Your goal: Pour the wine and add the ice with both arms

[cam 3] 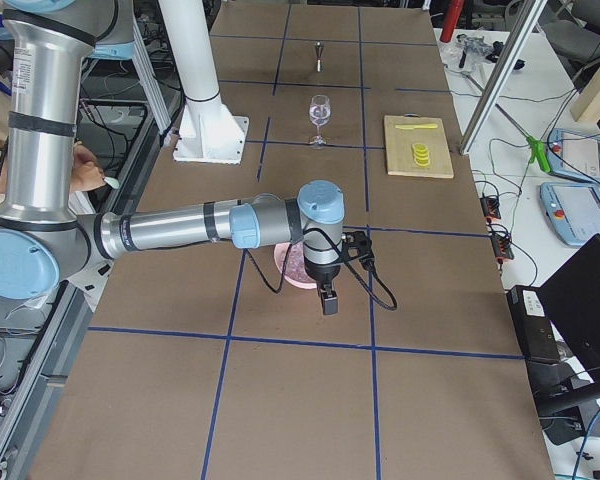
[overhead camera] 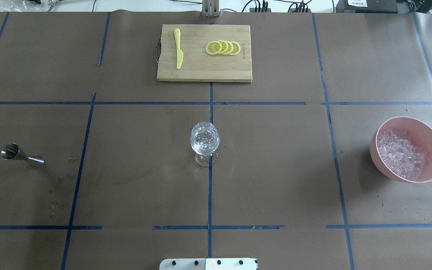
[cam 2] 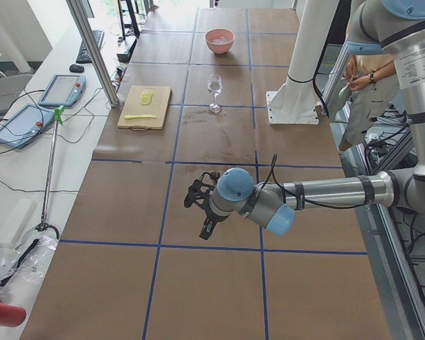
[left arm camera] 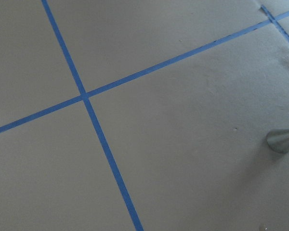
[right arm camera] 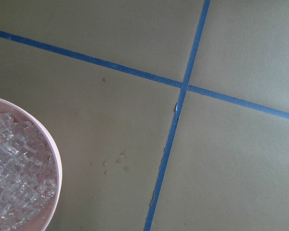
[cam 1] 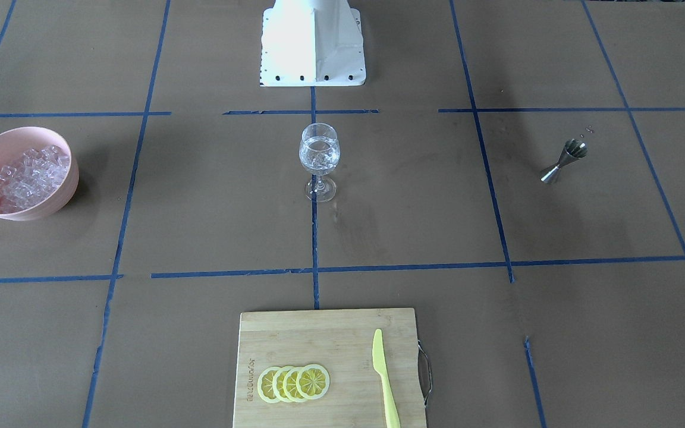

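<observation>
The wine (overhead camera: pixel 204 139) is a clear, colourless liquid in a stemmed wine glass (overhead camera: pixel 204 148) standing upright in the middle of the counter (overhead camera: pixel 276 168). The ice (overhead camera: pixel 399 153) lies heaped as small whitish-clear cubes in a pink bowl (overhead camera: pixel 379 161) near the counter's right end, and a steel jigger (overhead camera: pixel 21 155) stands upright near the left end. We see the left gripper (cam 2: pixel 207 230) hanging fingers-down above the counter's left end and the right gripper (cam 3: pixel 328 300) hanging just beside the pink bowl, neither touching anything we can make out, and both are fully open.
</observation>
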Motion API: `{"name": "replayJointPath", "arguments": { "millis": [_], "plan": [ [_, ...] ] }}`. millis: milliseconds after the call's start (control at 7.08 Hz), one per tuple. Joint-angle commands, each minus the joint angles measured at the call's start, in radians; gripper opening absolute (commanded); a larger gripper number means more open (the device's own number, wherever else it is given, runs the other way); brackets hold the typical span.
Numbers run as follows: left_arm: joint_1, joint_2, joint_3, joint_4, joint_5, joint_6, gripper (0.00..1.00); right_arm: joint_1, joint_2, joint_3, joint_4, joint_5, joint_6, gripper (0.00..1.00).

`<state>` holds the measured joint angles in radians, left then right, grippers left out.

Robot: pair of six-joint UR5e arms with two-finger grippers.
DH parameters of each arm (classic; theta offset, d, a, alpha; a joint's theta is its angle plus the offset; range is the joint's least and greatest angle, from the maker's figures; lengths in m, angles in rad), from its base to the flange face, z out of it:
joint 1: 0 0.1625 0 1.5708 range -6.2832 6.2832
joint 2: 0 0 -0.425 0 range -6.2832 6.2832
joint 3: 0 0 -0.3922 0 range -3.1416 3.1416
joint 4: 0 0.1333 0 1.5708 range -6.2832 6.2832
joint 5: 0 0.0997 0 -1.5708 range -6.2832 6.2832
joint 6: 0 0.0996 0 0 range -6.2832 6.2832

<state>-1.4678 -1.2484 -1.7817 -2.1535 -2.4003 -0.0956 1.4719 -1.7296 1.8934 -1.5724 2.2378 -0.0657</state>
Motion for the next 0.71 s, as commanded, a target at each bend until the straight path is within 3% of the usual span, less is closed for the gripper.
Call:
{"name": "replayJointPath", "arguments": {
  "millis": [0, 141, 424, 565],
  "plan": [
    [0.004, -0.019, -0.025, 0.137, -0.002, 0.002, 1.0, -0.001, 0.004, -0.051, 0.0, 0.072, 0.001, 1.0],
    [0.003, -0.02, -0.034, 0.22, -0.002, 0.101, 1.0, -0.001, -0.002, -0.069, 0.0, 0.13, -0.002, 1.0],
    [-0.052, -0.075, -0.106, 0.563, 0.01, 0.281, 1.0, -0.001, -0.011, -0.068, 0.0, 0.134, -0.005, 1.0],
    [-0.133, -0.081, -0.096, 0.563, 0.01, 0.287, 1.0, -0.001, -0.01, -0.066, 0.0, 0.134, -0.003, 1.0]
  ]
}}
